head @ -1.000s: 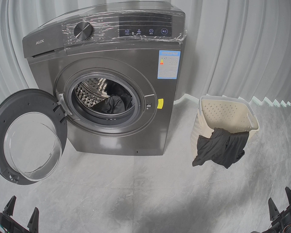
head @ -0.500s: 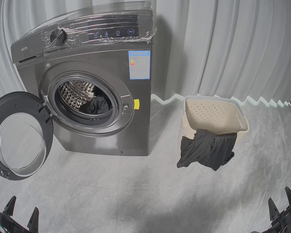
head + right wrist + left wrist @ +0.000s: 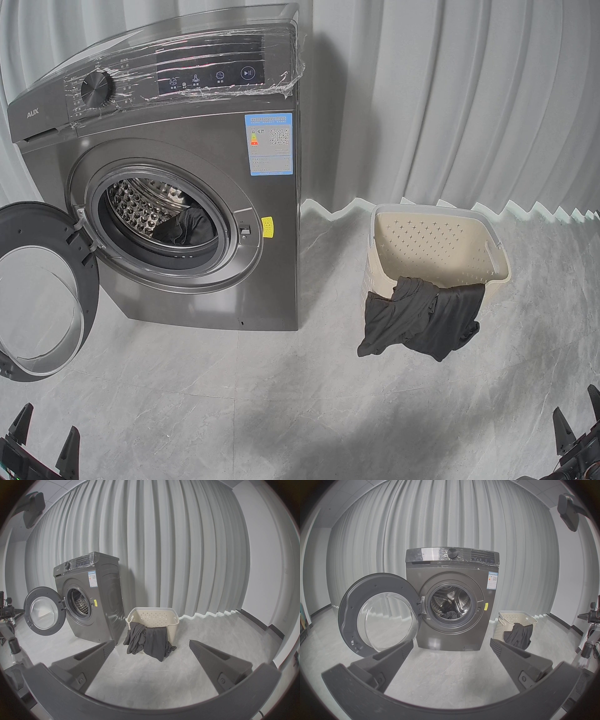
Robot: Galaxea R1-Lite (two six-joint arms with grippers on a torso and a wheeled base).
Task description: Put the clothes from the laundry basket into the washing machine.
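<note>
A grey front-loading washing machine [image 3: 187, 187] [image 3: 453, 598] [image 3: 93, 595] stands at the left with its round door [image 3: 37, 294] [image 3: 378, 614] swung wide. A dark garment [image 3: 184, 228] [image 3: 451, 615] lies inside the drum. To its right sits a cream laundry basket [image 3: 437, 234] [image 3: 515, 617] [image 3: 156, 617] with dark clothes [image 3: 425, 315] [image 3: 518, 634] [image 3: 147, 639] draped over its front rim onto the floor. My left gripper [image 3: 44, 437] [image 3: 451, 658] is open, low at the front left. My right gripper [image 3: 578, 419] [image 3: 151, 658] is open at the front right, holding nothing.
Grey tiled floor [image 3: 300, 400] stretches between me and both the machine and the basket. Pale pleated curtains [image 3: 450, 94] form the wall behind. The open door juts out toward the front left.
The whole head view has shifted: machine and basket now sit further left in the picture, so the camera has turned right. Both grippers stay at the same spots in the frame.
</note>
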